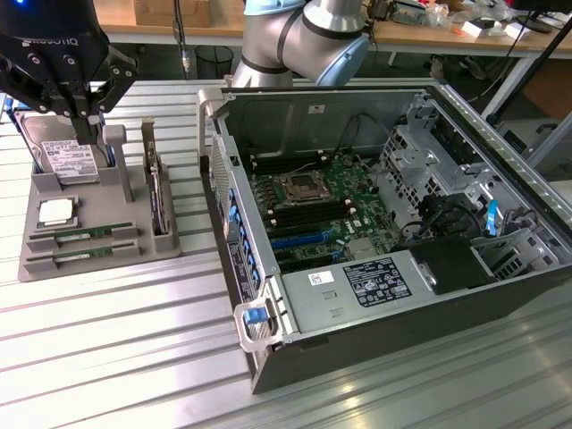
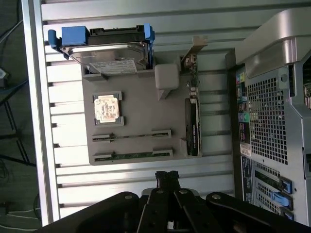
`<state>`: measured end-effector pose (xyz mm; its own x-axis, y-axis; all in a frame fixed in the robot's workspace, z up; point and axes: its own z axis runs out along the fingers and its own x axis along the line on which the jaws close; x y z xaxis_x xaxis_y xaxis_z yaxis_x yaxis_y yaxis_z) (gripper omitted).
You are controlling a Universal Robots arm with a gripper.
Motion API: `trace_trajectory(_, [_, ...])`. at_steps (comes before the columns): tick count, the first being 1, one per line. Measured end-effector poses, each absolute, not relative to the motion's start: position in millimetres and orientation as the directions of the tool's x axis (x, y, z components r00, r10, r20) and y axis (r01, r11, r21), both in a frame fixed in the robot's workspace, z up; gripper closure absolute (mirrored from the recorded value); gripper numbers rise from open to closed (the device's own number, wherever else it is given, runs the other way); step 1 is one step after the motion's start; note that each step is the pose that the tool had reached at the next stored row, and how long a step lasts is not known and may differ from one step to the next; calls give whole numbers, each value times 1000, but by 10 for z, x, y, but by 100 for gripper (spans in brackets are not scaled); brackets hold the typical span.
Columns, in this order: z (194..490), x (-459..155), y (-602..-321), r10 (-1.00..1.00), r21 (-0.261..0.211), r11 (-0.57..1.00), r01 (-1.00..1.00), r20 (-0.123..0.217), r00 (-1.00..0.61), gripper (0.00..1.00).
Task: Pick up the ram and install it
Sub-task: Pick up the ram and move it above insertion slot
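ROBOTIQ stands on the black body of the gripper (image 1: 88,132), at ten o'clock in the exterior view. Label print on the hard drive (image 1: 70,161) and power supply (image 1: 375,284) is unreadable.

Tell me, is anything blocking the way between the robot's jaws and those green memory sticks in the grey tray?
Nothing visible does. Both ram sticks lie uncovered in their slots on the grey tray, and the shut jaws hang above the tray with open air between. The hard drive stands at the tray's other end from them.

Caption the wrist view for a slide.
Shut black end effector hovers near grey plastic tray, whose two thin green RAM sticks lie untouched in their slots.
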<state>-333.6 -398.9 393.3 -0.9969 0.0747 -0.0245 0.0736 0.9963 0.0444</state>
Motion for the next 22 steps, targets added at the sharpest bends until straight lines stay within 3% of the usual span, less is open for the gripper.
trace_trajectory(22, [3933, -3337, -3989, -342, 44, 938, -343, -24, -939, 89])
